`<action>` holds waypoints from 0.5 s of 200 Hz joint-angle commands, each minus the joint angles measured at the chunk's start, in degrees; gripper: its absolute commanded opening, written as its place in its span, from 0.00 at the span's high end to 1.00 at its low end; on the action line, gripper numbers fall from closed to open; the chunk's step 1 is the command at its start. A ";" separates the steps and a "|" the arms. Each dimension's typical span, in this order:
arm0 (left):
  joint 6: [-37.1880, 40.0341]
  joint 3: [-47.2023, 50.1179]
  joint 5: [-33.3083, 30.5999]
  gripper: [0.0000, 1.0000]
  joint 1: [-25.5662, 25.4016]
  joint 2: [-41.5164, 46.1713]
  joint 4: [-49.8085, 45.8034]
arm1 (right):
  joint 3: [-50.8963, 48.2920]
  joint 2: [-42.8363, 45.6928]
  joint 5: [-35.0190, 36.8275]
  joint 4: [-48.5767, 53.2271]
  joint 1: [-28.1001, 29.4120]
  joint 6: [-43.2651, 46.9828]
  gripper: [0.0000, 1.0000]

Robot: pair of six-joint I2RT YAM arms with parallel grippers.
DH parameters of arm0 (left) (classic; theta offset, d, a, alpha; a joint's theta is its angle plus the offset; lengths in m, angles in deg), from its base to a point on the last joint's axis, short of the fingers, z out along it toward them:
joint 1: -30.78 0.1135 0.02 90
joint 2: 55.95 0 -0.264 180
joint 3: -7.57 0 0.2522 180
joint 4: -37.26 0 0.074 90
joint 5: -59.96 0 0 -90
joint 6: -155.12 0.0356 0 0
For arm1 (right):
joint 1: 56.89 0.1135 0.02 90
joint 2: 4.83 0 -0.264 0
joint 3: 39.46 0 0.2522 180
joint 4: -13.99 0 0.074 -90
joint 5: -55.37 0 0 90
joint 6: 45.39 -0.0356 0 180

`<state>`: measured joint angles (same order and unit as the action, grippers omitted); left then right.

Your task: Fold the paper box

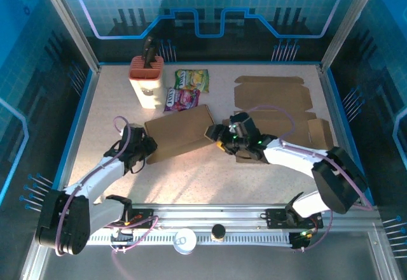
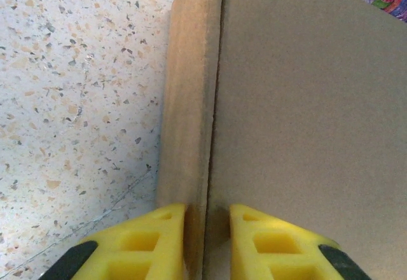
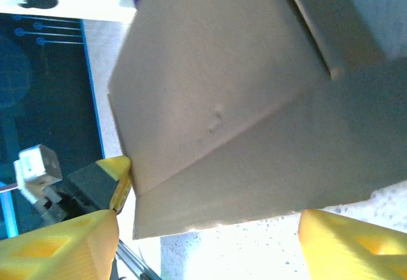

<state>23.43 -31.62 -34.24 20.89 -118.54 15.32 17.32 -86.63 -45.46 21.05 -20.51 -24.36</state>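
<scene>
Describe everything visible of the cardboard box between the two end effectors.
The cardboard box is plain brown and unprinted. It looks partly folded and lies low and skewed mid-table. Its left side wall stands up along a crease, straddled by the left end effector. The right end effector, open wide, sits at its right corner, where creased panels meet. Candy packets lie just behind it.

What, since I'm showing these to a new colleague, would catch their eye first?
The partly folded brown cardboard box at mid-table draws the eye, with the left gripper at its left edge and the right gripper, jaws wide, at its right corner. Behind it stand a white holder with an orange top and two bright snack packets.
</scene>
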 commanded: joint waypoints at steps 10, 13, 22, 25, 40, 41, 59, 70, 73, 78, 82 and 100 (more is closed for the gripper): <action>-1.09 2.70 -0.81 0.83 1.18 0.58 -0.80 | 5.65 1.38 -6.75 8.49 -8.52 18.55 0.21; -1.16 2.92 -0.81 0.84 1.23 0.62 -0.78 | 6.11 0.97 -7.70 8.60 -9.42 19.66 0.20; -1.45 3.25 -0.73 0.85 1.34 0.93 -0.56 | 8.34 -0.85 -10.64 9.72 -11.90 22.59 0.20; -1.54 3.40 -0.72 0.85 1.34 1.01 -0.58 | 9.44 -1.54 -11.57 10.30 -12.68 23.66 0.20; -2.07 4.03 -0.67 0.86 1.62 1.62 -0.28 | 14.16 -5.94 -16.23 13.42 -15.68 28.28 0.19; -2.12 4.14 -0.69 0.86 1.62 1.60 -0.22 | 14.48 -6.28 -16.50 13.62 -15.79 28.58 0.19; -2.82 5.01 -0.56 0.87 2.13 2.20 0.20 | 20.97 -12.27 -19.34 18.85 -16.99 34.23 0.20; -3.08 5.41 -0.41 0.87 2.42 2.46 0.51 | 24.33 -15.40 -19.50 21.77 -16.96 36.67 0.19; -3.17 5.50 -0.39 0.87 2.56 2.57 0.51 | 25.01 -16.22 -19.64 22.27 -16.96 37.17 0.19; -3.24 5.64 -0.33 0.88 2.66 2.64 0.54 | 26.14 -17.52 -19.83 22.95 -16.96 37.80 0.19; -3.28 5.71 -0.29 0.88 2.76 2.65 0.54 | 26.93 -18.45 -20.00 23.35 -16.96 38.17 0.19; -3.40 6.11 -0.07 0.89 3.19 2.78 0.69 | 30.18 -22.76 -20.24 25.33 -16.88 39.87 0.20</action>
<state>21.22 -27.88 -33.89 22.74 -115.59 19.60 43.46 -104.79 -62.23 38.69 -37.34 8.54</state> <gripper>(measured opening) 0.118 0.804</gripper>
